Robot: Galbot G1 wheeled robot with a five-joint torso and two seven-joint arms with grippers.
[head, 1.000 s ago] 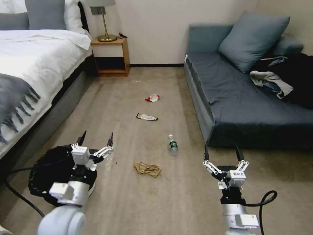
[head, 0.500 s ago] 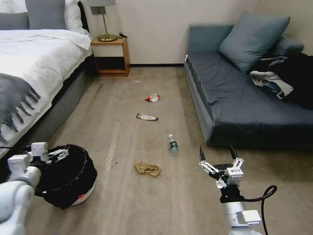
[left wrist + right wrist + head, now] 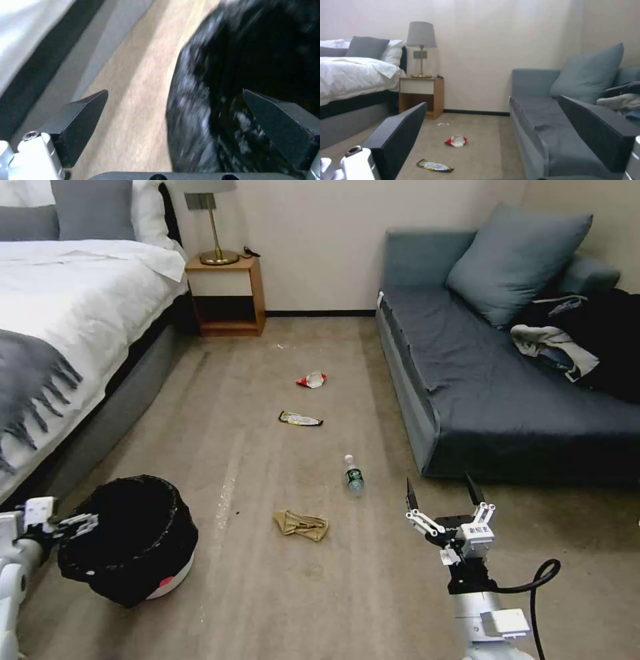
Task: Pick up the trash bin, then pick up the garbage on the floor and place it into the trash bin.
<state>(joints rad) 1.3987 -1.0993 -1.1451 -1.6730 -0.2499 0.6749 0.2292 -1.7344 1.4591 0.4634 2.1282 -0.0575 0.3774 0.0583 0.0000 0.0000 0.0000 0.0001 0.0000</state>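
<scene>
Trash bin (image 3: 127, 540) sits on the floor near-left beside the bed (image 3: 73, 307); its black-lined inside looks dark. Left pincer (image 3: 173, 125) gapes across its rim. Right pincer (image 3: 445, 501) hangs wide open by the sofa (image 3: 507, 400). Paper wad (image 3: 301, 525), bottle (image 3: 353, 475) and two wrappers (image 3: 301, 419) lie between.

Open carpet runs between bed (image 3: 73, 313) and sofa (image 3: 507, 400); bin (image 3: 127, 540) crowds the bed side, litter dots the middle lane.
</scene>
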